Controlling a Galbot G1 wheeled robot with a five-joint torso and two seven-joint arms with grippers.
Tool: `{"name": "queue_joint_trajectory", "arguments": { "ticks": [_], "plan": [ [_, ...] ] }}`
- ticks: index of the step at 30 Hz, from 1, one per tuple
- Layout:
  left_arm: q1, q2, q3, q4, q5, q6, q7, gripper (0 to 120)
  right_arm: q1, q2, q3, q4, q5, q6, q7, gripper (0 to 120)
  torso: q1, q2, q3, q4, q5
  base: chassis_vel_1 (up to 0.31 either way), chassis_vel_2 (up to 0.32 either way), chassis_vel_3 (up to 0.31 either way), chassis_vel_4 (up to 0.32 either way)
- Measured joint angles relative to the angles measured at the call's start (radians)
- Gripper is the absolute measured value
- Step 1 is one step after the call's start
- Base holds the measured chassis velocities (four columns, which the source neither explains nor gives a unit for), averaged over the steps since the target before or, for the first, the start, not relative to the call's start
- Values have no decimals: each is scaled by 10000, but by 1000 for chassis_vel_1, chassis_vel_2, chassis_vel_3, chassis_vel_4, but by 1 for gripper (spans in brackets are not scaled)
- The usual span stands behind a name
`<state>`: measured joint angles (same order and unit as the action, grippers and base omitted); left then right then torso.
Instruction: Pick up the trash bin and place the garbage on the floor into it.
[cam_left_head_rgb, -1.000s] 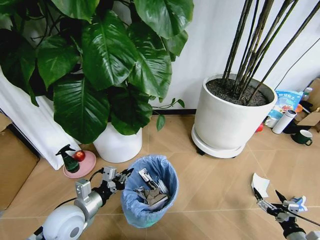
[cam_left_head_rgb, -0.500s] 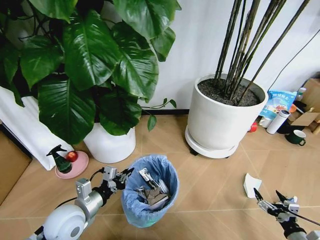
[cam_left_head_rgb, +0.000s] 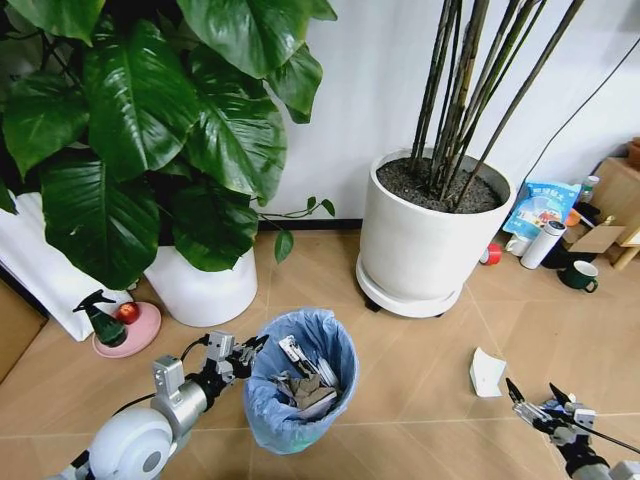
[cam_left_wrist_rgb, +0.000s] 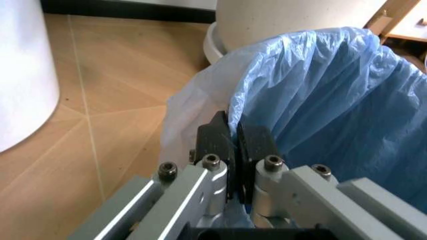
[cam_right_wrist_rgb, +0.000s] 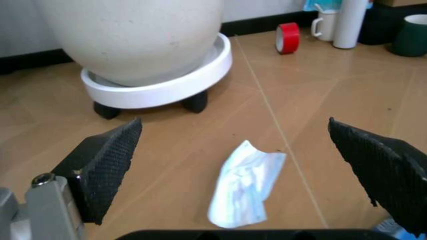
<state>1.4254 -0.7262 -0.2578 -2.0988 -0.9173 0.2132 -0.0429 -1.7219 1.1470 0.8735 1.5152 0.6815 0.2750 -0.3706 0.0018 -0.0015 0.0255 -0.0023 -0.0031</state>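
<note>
One trash bin (cam_left_head_rgb: 300, 390) stands on the floor (cam_left_head_rgb: 420, 370), its blue liner rim clamped in the left hand (cam_left_head_rgb: 243, 357); scraps lie inside it; one piece of garbage (cam_left_head_rgb: 486, 373), a white scrap, lies on the floor just ahead of the right hand (cam_left_head_rgb: 535, 401), whose fingers are spread apart; two white plant pots (cam_left_head_rgb: 425, 240) stand behind.

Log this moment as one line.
left gripper: shut on trash bin rim | right gripper: open above garbage | floor
</note>
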Motion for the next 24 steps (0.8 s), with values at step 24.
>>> {"name": "queue_joint_trajectory", "arguments": {
  "ticks": [24],
  "plan": [
    [-110, -67, 68, 123, -24, 3, 1, 0, 293, 122, -77, -816, 60, 150, 198, 100, 1, 0, 0, 0, 1, -73, -76, 73, 79]
  ]
}}
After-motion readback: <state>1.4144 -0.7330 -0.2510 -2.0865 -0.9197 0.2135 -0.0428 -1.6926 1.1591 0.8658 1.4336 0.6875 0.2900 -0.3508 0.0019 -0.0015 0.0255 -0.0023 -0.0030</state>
